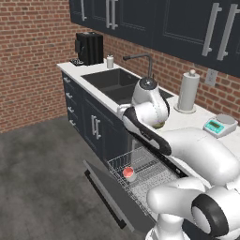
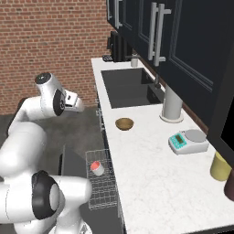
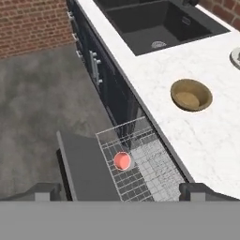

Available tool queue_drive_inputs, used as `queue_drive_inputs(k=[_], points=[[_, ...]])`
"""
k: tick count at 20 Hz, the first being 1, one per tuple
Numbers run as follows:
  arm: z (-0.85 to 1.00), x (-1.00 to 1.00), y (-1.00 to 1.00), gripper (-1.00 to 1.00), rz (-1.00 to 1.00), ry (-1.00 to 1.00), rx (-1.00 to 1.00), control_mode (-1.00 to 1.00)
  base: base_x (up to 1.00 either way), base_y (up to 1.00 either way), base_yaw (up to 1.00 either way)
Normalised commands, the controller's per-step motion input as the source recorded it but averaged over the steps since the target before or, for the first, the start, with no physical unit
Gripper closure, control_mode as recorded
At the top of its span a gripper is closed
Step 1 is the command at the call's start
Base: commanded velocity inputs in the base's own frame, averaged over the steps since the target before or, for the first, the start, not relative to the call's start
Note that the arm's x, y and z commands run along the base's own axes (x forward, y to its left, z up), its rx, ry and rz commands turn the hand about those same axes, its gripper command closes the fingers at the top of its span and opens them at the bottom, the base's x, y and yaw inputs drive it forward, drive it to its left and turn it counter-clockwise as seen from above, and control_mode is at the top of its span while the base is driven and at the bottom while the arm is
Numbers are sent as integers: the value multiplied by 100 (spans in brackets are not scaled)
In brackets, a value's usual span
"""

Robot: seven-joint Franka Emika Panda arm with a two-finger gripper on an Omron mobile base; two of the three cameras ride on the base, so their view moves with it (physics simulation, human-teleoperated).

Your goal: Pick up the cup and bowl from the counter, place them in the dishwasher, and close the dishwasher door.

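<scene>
Marble counter (image 2: pixel 151 183): round wooden bowl (image 2: pixel 124 123); cup (image 2: pixel 97 167) on wire rack (image 2: pixel 100 187).

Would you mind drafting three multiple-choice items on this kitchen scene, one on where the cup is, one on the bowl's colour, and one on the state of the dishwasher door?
1. Where is the cup?
A. In the sink
B. In the dishwasher rack
C. On the counter beside the scale

2. What colour is the bowl?
A. Brown
B. Blue
C. White

3. How does the dishwasher door stand?
A. Shut flush with the cabinets
B. Taken off and lying on the counter
C. Dropped open

Answers:
1. B, since the cup sits tilted in the white wire rack pulled out of the dishwasher.
2. A, since the bowl on the counter looks brown and wooden.
3. C, since the dark panel lies lowered in front of the rack.
</scene>
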Motion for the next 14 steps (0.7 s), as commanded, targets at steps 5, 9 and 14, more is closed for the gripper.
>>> queue_drive_inputs(k=[5,9,14], points=[[-33,-26,-14,-100,5,1,-34,-100,0,0,0],[-52,-4,-76,-100,13,0,-8,-100,0,0,0],[-23,2,-58,-100,14,0,0,-100,0,0,0]])
